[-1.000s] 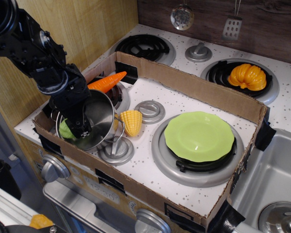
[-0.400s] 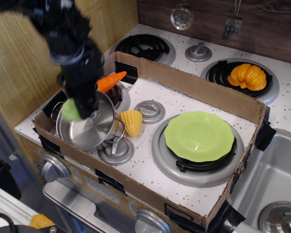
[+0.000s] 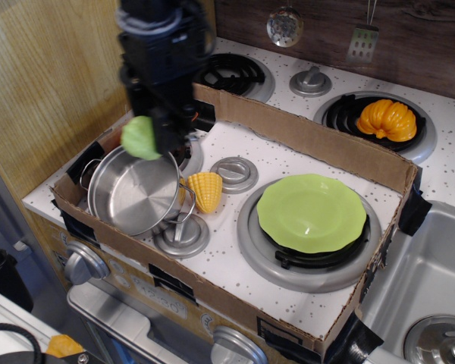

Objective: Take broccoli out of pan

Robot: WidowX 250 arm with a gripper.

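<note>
My gripper [image 3: 153, 138] is shut on the light-green broccoli [image 3: 140, 138] and holds it in the air above the far rim of the pan [image 3: 133, 191]. The pan is a shiny steel pot with wire loop handles, standing on the front-left burner inside the cardboard frame. Its inside looks empty. The black arm comes down from the top of the view and hides the carrot behind it.
A yellow corn cob [image 3: 205, 190] lies right of the pan. A green plate [image 3: 312, 211] sits on the front-right burner. A cardboard wall [image 3: 303, 133] rings the work area. An orange pumpkin [image 3: 386, 119] is on the back-right burner. A sink [image 3: 432, 280] is at the right.
The gripper took hold of the broccoli inside the pan, then lifted it up and back to the right, clear of the pan. The pan stayed put.
</note>
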